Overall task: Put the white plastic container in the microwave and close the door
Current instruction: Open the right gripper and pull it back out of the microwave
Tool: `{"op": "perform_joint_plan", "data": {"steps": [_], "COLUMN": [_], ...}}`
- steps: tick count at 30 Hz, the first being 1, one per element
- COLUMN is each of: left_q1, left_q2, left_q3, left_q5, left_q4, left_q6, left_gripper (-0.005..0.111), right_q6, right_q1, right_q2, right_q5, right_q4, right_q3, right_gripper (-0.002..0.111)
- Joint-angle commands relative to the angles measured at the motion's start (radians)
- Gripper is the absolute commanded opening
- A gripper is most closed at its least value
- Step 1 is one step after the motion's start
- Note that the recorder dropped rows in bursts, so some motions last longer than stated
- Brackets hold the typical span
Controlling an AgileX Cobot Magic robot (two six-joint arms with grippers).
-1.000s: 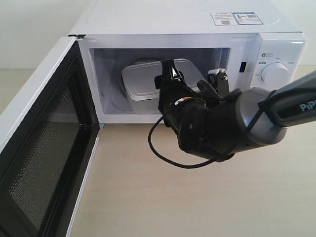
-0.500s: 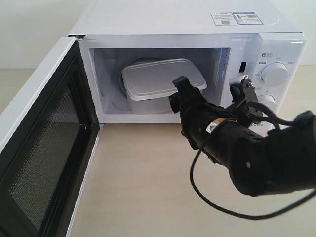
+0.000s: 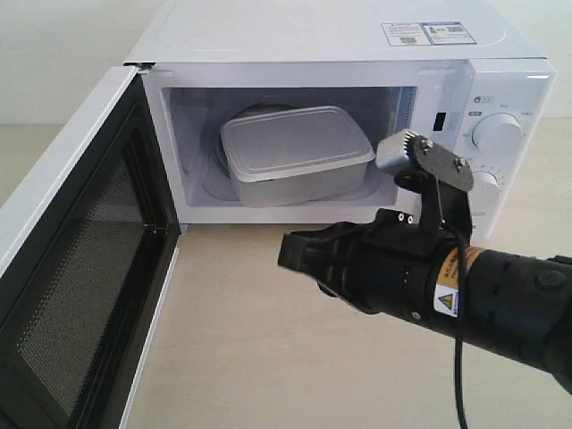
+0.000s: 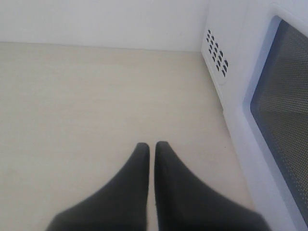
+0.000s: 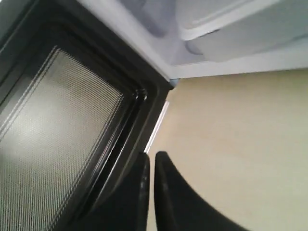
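Pale wooden tabletop (image 3: pixel 250 357) fills the foreground of the exterior view, where the microwave (image 3: pixel 313 40) stands with the door (image 3: pixel 80 268) swung wide to the left. The white plastic container (image 3: pixel 295 147) sits lidded inside the cavity, set at a slight angle. The right gripper (image 3: pixel 290 250) hangs low in front of the opening, clear of the box, pointing toward the door, its fingers clenched on nothing.

From the left wrist view, the left gripper (image 4: pixel 151 149) hovers over bare table beside the oven's vented side wall (image 4: pixel 216 53), fingers pressed nearly together and empty. The door's outer face with its mesh window (image 4: pixel 284 101) runs alongside.

From the right wrist view, the clenched fingertips (image 5: pixel 144 166) sit over open table, clear of the door's black inner frame (image 5: pixel 139 101). A corner of the container (image 5: pixel 231 29) shows in the cavity beyond.

Loading appears complete; shutting the door is what remains.
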Motion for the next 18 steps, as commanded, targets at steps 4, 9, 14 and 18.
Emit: {"op": "perform_joint_plan", "data": {"steps": [4,9,14,18], "left_q1": [0.007,0.007,0.007,0.007], "left_q2": [-0.007,-0.007,-0.007,-0.007], "left_q3": [0.003,0.003,0.003,0.003], "left_q5": [-0.003,-0.003,-0.003,-0.003], "left_q4": [0.002,0.002,0.002,0.002], "left_q6": [0.001,0.001,0.001,0.001], "left_gripper": [0.004,0.004,0.004,0.004], "right_q6": [-0.34,-0.617,-0.708,-0.796], "right_q1": [-0.002,-0.002,-0.002,-0.002], "right_q2": [-0.165,-0.194,-0.156,-0.068], "right_q5": [0.169,0.19,0.13,-0.025], "right_q4": [-0.202,-0.193,-0.089,0.182], "right_q3": [-0.007,-0.015,-0.015,-0.015], "right_gripper": [0.029,0.038,0.0,0.0]}}
